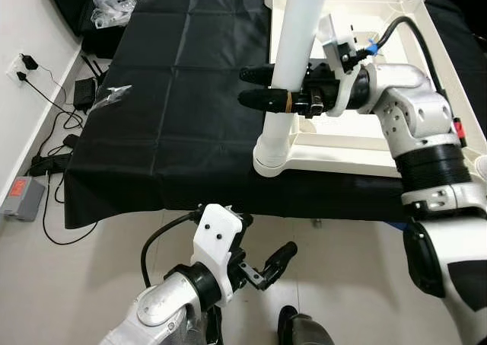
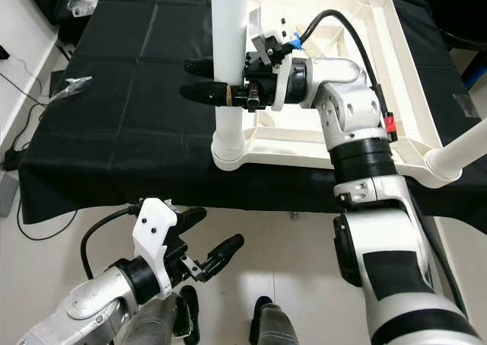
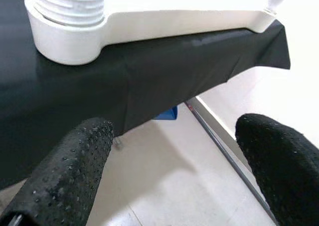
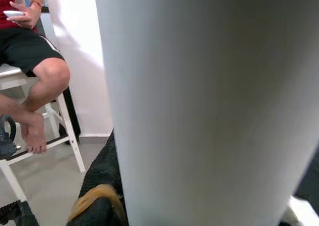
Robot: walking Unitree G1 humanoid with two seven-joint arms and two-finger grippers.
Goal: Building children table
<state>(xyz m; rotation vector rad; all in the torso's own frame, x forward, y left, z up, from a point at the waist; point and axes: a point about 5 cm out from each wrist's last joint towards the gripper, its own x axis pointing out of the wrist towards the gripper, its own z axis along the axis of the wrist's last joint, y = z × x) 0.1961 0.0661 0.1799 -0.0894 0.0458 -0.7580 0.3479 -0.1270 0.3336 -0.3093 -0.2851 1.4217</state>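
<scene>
- Low counter draped in a black cloth, creased in squares, spanning the scene from the wall side to the far right
- Upturned white plastic tabletop lying flat on the cloth at the counter's right half, ribbed underside facing up, near corner close to the front edge
- White tube leg standing upright in the round socket at that near corner, threaded end seated in the collar
- Second white leg jutting out at an angle near the tabletop's right corner
- Right gripper reaching in from the right, fingers clamped on the upright leg partway up, one each side of the tube
- Left gripper hanging low in front of the counter edge over the pale floor, fingers spread wide, holding nothing
- Seated person on a white stool, bare legs and dark shorts, seen past the leg in the right wrist view
- Clear plastic bag on the cloth near the left edge
- Cables and a wall plug on the floor by the left wall
</scene>
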